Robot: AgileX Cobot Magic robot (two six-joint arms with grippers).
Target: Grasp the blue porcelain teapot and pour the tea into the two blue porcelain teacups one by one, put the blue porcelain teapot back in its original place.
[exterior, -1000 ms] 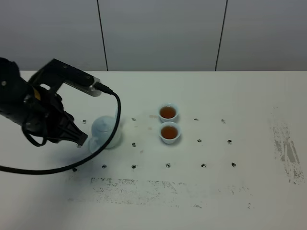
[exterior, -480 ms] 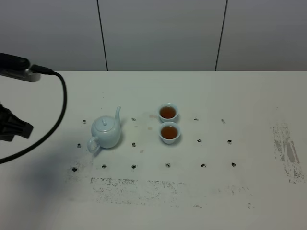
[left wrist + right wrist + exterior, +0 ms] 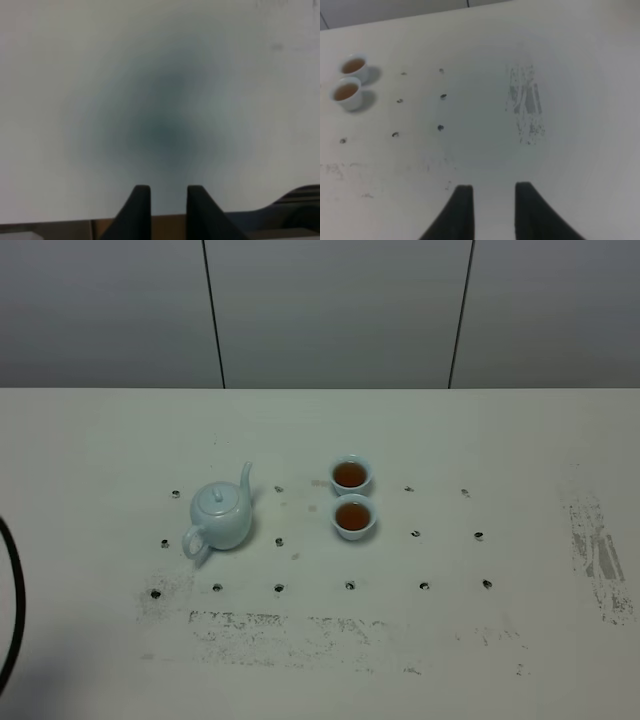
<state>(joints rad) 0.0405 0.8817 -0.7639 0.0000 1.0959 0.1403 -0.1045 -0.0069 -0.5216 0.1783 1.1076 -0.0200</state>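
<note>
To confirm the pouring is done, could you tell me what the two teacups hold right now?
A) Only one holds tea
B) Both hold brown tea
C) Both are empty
B: both teacups show brown liquid, beside the upright teapot.

Both grippers end in tapered black fingers [image 3: 137, 210], seemingly matte; a black cable [image 3: 12, 610] trails.

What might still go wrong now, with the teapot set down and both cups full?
1. Both teacups are full and stand close together; a jolt to the table may spill tea.
2. The cable at the table's left edge could drag toward the teapot if that arm moves.
</note>
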